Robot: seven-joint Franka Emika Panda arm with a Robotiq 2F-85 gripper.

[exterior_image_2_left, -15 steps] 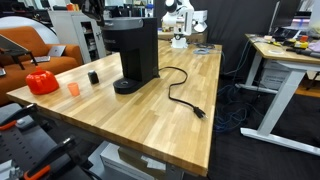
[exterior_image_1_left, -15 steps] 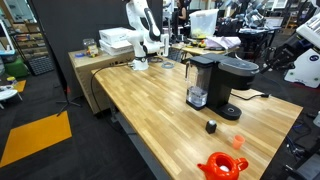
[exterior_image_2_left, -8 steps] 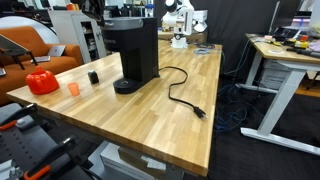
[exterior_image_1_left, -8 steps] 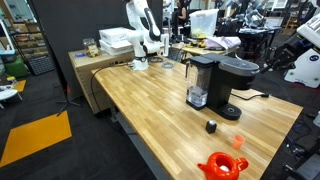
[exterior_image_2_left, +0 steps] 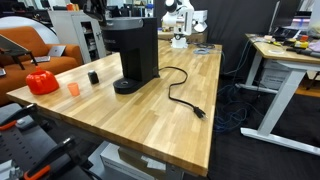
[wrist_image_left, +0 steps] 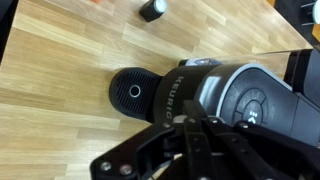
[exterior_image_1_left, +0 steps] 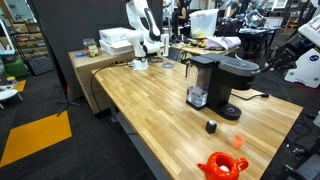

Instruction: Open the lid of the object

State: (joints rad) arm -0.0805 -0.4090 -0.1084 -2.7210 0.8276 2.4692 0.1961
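Observation:
The black coffee maker [exterior_image_1_left: 222, 82] stands near the table's end in both exterior views [exterior_image_2_left: 136, 52], with its smoky tank [exterior_image_1_left: 198, 80] at one side. Its domed black lid [exterior_image_1_left: 238, 66] lies closed on the brew head. In the wrist view I look down on the lid [wrist_image_left: 262, 105] and the round drip base [wrist_image_left: 135, 92]. My gripper [wrist_image_left: 190, 128] hangs above the machine, its dark fingers pressed together and holding nothing. It touches nothing. In the exterior views a white arm [exterior_image_1_left: 140, 25] shows at the table's far end [exterior_image_2_left: 180, 22], and my own arm reaches in by the machine.
A small black cylinder [exterior_image_1_left: 211, 126] [wrist_image_left: 153, 10], an orange cup [exterior_image_1_left: 238, 141] and a red-orange item [exterior_image_1_left: 222, 165] [exterior_image_2_left: 42, 82] lie near the machine. Its power cord [exterior_image_2_left: 180, 95] snakes over the wooden table [exterior_image_1_left: 140, 95] toward the edge. Desks and equipment stand around.

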